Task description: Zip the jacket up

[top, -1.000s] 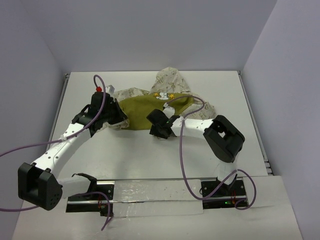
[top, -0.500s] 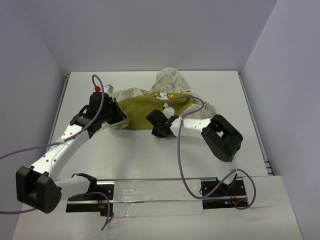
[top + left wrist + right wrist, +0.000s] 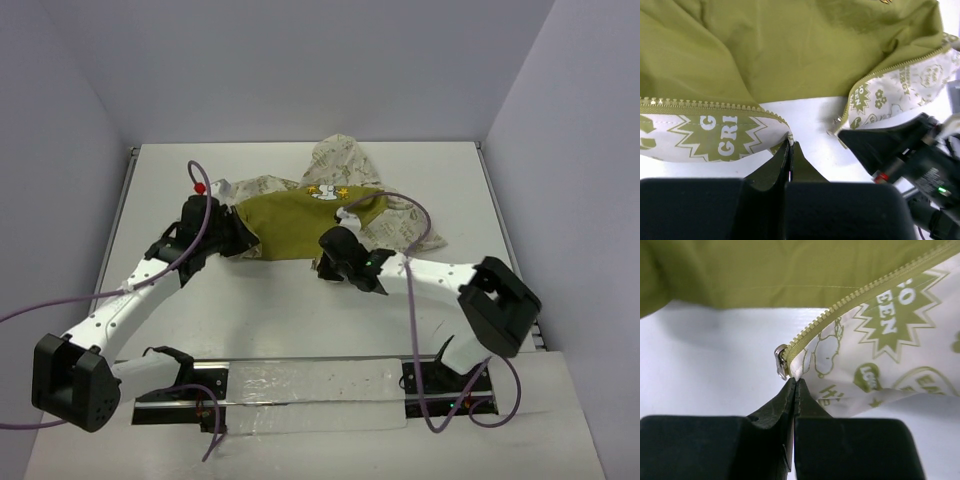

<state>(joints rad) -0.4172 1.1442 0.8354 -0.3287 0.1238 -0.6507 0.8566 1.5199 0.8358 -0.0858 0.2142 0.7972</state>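
Left pincer [image 3: 240,243], left of centre in the top view: clenched, jaws together on the bottom corner of the jacket's [image 3: 295,212] left front edge. Its wrist view has the printed hem [image 3: 715,132] running into the tips. Likely purpose: pin that end so the tooth row [image 3: 705,104] lies taut. The jacket lies open in the upper middle of the bench [image 3: 280,320], olive lining up, hood toward the far wall, front edges splayed toward the arms with bare bench between. Right pincer [image 3: 335,265], centre of the top view: also clenched, nipping the bottom corner of the right front edge just below the metal slider [image 3: 781,361]. I judge this a hold for dragging that corner across, since the two ends must meet before any zipping. Zip not yet joined. The top view gives the overall lay but no zip detail. The left wrist view shows both corners at once, apart, with the right arm [image 3: 910,150] at lower right. Only the right wrist view resolves the slider, at the very end of its teeth.
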